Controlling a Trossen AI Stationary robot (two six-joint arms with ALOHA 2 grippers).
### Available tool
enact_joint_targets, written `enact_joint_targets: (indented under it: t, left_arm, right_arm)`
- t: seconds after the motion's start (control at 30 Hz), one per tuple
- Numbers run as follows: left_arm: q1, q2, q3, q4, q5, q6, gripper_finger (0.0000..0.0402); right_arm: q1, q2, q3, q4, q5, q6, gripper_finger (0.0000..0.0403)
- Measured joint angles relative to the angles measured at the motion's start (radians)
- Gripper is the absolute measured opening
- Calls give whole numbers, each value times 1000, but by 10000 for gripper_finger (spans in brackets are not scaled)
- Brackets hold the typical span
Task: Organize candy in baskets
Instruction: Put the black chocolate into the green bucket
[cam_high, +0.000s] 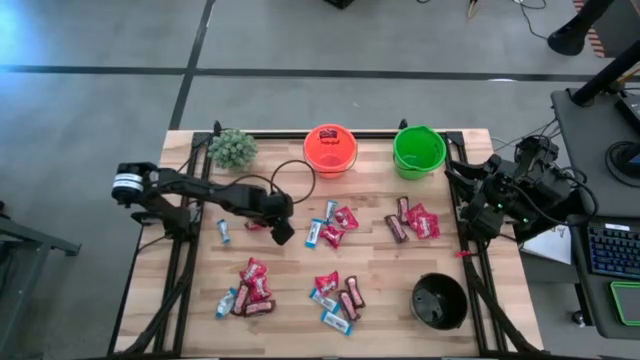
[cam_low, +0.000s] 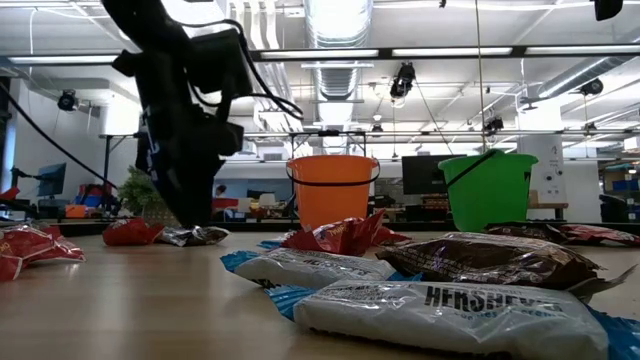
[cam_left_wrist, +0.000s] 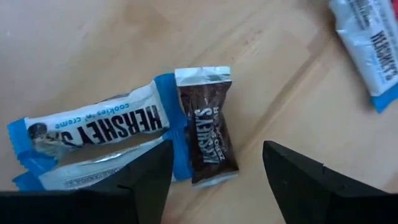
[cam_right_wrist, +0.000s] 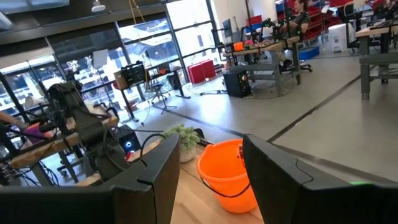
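Pale wooden worktop (cam_high: 380, 270) carries scattered candy as the left end effector (cam_high: 281, 231) hovers low near its centre, fingers spread wide and empty over a dark brown bar (cam_left_wrist: 207, 134) that lies touching a blue-and-white bar (cam_left_wrist: 102, 127). In the left wrist view the brown bar sits between the two fingertips (cam_left_wrist: 149, 168), though nearer one of them, with the blue-and-white wrapper reaching under that same finger. A clean pick likely means shifting so the brown bar is centred, then descending straight and closing across its narrow width, so the neighbouring wrapper is not pinched along with it. From above, the orange basket (cam_high: 330, 148) stands at twelve o'clock from the worktop's centre, the green basket (cam_high: 419, 150) at about one o'clock, the black basket (cam_high: 439, 302) at about five o'clock, and a small potted plant (cam_high: 232, 148) at about ten o'clock. More candy lies in clusters at the centre and toward six and seven o'clock. The right end effector (cam_high: 478, 212) waits at the three o'clock edge, fingers parted and holding nothing.
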Motion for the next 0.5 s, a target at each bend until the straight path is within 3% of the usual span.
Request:
enact_joint_targets:
  t: [0.5]
  left_arm:
    - [0,3,1,-49,-40,-18,211]
  right_arm:
    - [0,0,0,0,-8,16,167]
